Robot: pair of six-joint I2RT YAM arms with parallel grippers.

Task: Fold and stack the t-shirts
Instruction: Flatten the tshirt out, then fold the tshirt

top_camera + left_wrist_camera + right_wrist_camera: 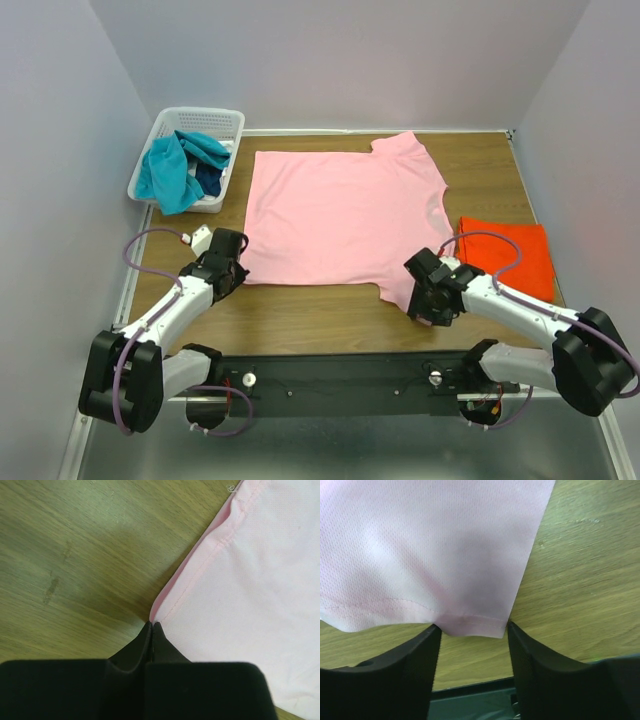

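Note:
A light pink t-shirt (340,215) lies spread flat on the wooden table. A bright orange t-shirt (510,255) lies folded to its right. My left gripper (236,272) is at the pink shirt's near left corner. In the left wrist view its jaws (152,626) are pressed together with the tip of that corner (235,595) pinched between them. My right gripper (424,300) is at the near sleeve. It is open (471,630), with the sleeve hem (470,622) lying between the fingertips, not gripped.
A white basket (222,122) at the back left holds a teal garment (172,172) and a dark blue one (209,178). Grey walls close in the table on three sides. A black rail (340,380) runs along the near edge.

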